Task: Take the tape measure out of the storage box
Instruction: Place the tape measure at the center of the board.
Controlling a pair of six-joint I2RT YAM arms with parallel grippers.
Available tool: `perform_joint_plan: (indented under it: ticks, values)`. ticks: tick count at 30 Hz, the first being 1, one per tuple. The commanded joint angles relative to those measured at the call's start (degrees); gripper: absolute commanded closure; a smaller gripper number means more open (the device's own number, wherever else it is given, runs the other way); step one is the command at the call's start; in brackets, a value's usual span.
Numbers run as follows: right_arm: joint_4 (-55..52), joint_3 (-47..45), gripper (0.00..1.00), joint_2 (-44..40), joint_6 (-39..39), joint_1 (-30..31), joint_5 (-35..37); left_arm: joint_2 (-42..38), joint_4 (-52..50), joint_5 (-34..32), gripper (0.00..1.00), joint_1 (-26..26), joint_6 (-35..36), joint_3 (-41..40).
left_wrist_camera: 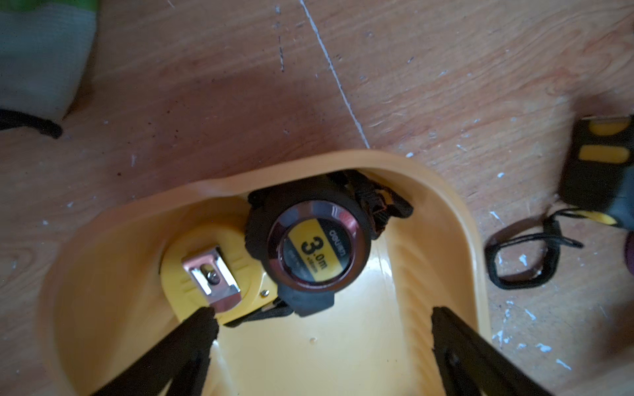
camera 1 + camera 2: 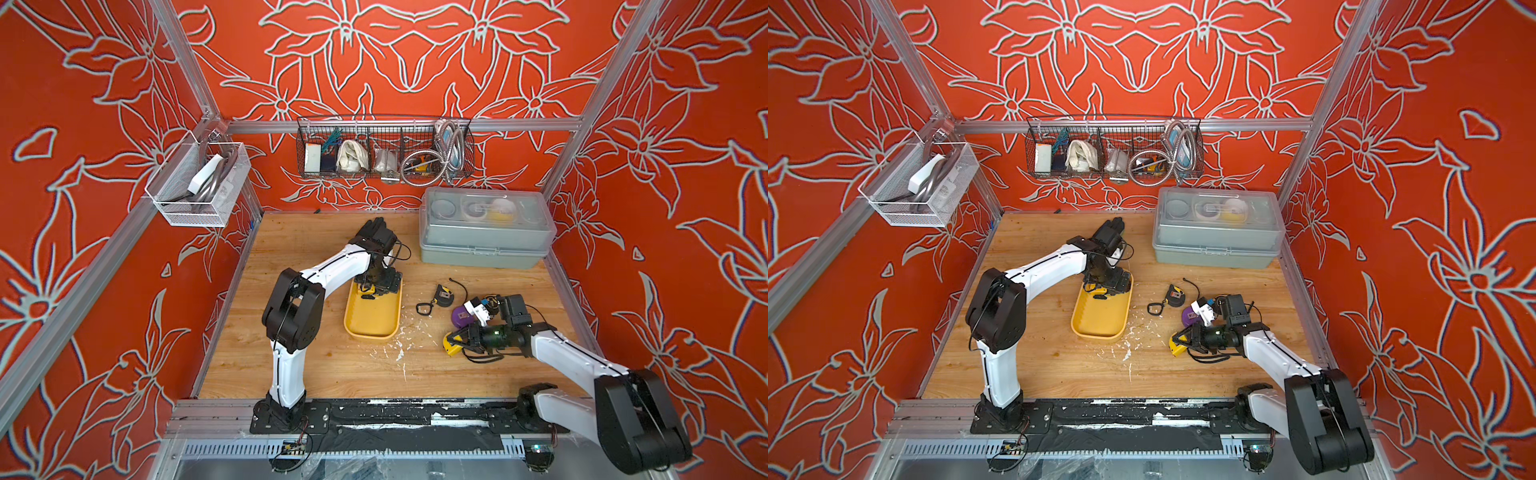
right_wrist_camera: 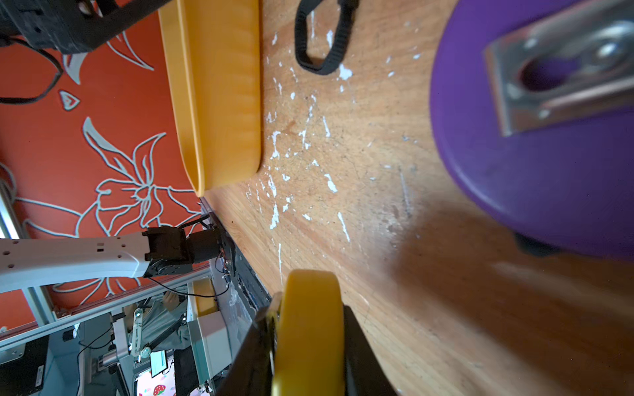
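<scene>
While the black tape measure and the yellow tape measure lie in the storage box, the left tool hangs wide open over them, holding nothing. The right tool squeezes another tape measure outside the box, low by the bench. So the job looks only part done.

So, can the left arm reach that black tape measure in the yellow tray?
Probably yes. The left gripper hangs open above the black tape measure in the storage box, with nothing covering it. The yellow tape measure lying against it might crowd one finger.
</scene>
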Motion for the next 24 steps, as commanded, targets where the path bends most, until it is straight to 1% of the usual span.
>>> perform_joint_plan:
  ticks: [1,4,9,11,13,15,16,19,21,24]
  values:
    - [0.7,0.9,0.80,2.5,-3.0,0.0,2.4,2.4,0.4,-0.9,0.01,-1.1,0.6,0.6]
    - [1.0,1.0,0.78,4.8,-3.4,0.2,3.1,3.9,0.9,-1.4,0.01,-1.2,0.3,1.2]
    - [0.5,0.9,0.61,3.8,-3.6,0.4,6.3,5.3,1.7,-3.0,0.01,-1.2,-0.2,1.0]
    - [-0.1,1.3,0.43,3.2,-3.9,0.4,6.9,5.2,2.6,-3.2,0.04,-1.2,-0.1,0.5]
    - [-0.9,1.9,0.25,2.3,-4.4,0.4,7.1,4.7,3.5,-4.0,0.11,-1.2,-0.1,-0.1]
    - [-2.2,2.9,0.08,1.0,-4.9,0.4,7.6,4.1,4.7,-4.5,0.14,-1.2,0.0,-0.9]
    - [-2.6,3.4,0.02,0.2,-5.2,0.4,7.7,3.7,5.7,-4.7,0.14,-1.2,0.2,-1.5]
    - [-3.6,4.9,0.00,-1.2,-5.6,0.4,7.4,3.4,8.7,-4.3,0.13,-1.2,0.8,-2.6]
    - [-4.1,6.0,0.00,-1.5,-5.7,0.4,7.3,5.1,7.8,-4.2,0.11,-1.2,0.9,-0.9]
    - [-4.1,7.4,0.00,-1.1,-5.9,0.5,6.7,8.0,6.0,-4.4,0.11,-1.2,0.8,1.3]
